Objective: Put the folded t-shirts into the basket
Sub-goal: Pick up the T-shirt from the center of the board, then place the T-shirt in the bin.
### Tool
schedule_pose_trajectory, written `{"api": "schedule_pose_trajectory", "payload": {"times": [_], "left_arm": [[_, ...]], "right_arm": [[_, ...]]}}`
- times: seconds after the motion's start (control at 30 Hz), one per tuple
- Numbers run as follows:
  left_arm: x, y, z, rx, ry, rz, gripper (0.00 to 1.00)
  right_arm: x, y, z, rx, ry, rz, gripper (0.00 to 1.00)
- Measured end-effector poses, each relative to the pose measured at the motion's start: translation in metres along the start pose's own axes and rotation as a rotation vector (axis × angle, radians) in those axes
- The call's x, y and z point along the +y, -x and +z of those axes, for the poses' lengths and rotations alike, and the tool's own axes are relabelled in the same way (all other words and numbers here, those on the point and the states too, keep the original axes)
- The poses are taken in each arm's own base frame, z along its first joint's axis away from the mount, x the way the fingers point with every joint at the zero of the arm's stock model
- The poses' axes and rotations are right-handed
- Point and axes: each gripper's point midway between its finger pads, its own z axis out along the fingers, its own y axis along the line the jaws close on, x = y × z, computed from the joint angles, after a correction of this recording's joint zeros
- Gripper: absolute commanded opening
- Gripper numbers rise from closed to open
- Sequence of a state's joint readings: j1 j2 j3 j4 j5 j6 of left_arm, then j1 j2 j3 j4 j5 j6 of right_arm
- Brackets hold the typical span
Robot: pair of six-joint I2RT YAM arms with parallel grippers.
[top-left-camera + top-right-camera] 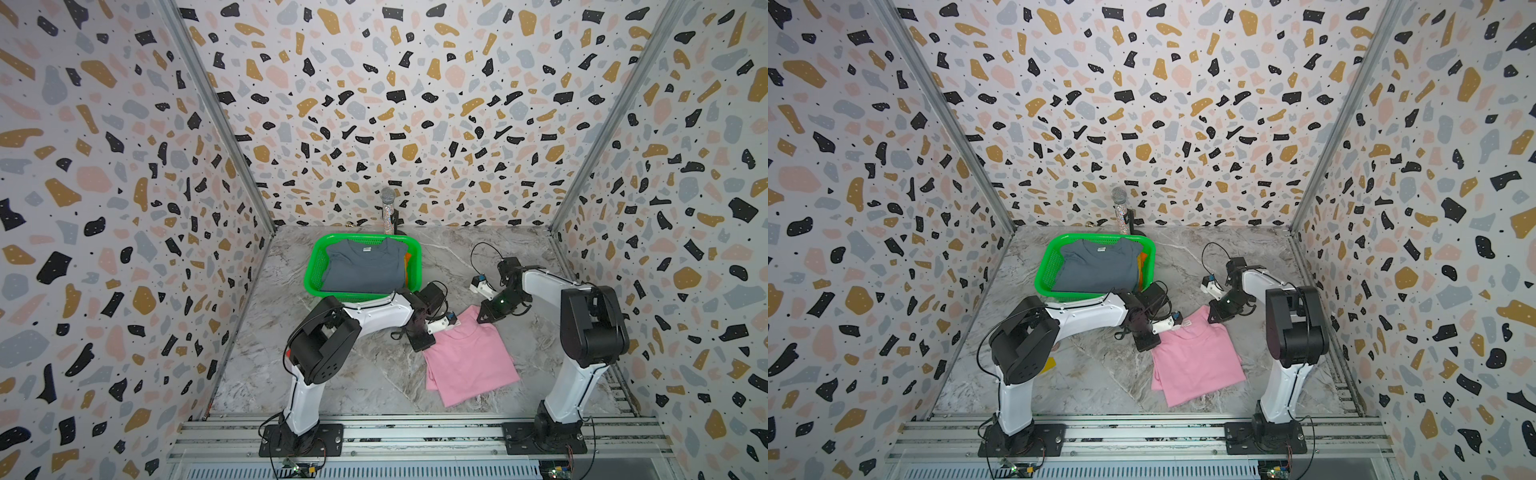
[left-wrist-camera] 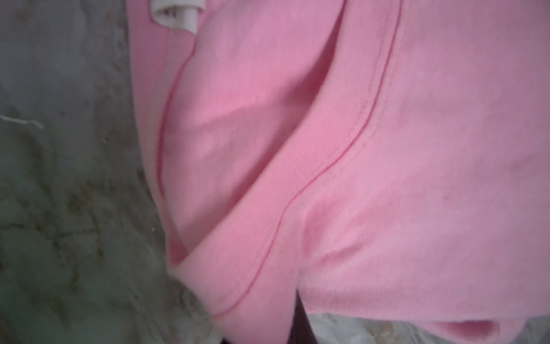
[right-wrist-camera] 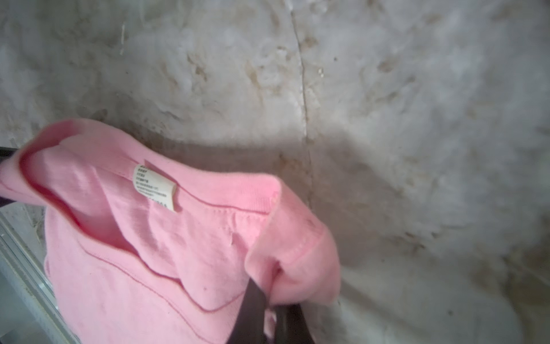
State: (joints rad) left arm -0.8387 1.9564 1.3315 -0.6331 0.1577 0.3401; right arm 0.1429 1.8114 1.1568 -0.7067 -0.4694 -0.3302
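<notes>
On pink t-shirt — left pincer, right pincer clamped, tips hidden.

Counter layout: the basket sits at the rear left, with a microphone standing behind it by the back wall. One folded t-shirt lies on top inside it. A second t-shirt lies on the counter ahead and to the right, with the left pincer and right pincer at its far corners.

You have terrazzo-patterned walls on three sides, a grey marbled floor, and aluminium rails along the front.
</notes>
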Motion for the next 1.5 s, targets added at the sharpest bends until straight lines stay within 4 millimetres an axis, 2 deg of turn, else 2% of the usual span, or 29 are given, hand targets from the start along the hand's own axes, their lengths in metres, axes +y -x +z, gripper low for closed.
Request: {"api": "schedule_pose_trajectory", "payload": {"times": [0.1,0.2,0.33,0.6,0.9,1.27,1.5], "left_arm": [[0.007,-0.001,-0.009,-0.02,0.01,-0.005,0.0],[0.011,0.002,-0.027,-0.059,0.024,0.015,0.0],[0.015,0.005,-0.05,-0.098,0.049,0.068,0.0],[0.022,-0.006,-0.066,-0.088,0.074,0.121,0.0],[0.03,-0.02,-0.125,-0.124,0.191,0.193,0.0],[0.041,-0.059,-0.161,-0.045,0.265,0.228,0.0],[0.066,-0.091,-0.179,0.038,0.313,0.207,0.0]], "right_arm": [[0.01,0.007,-0.019,-0.089,-0.015,-0.033,0.0],[0.021,0.017,-0.038,-0.191,-0.029,-0.076,0.0],[0.035,0.024,-0.053,-0.298,-0.022,-0.116,0.0],[0.051,0.03,-0.062,-0.423,0.02,-0.13,0.0],[0.086,0.052,-0.079,-0.564,0.075,-0.196,0.0],[0.127,0.078,-0.082,-0.641,0.137,-0.233,0.0],[0.162,0.108,-0.074,-0.63,0.155,-0.254,0.0]]}}
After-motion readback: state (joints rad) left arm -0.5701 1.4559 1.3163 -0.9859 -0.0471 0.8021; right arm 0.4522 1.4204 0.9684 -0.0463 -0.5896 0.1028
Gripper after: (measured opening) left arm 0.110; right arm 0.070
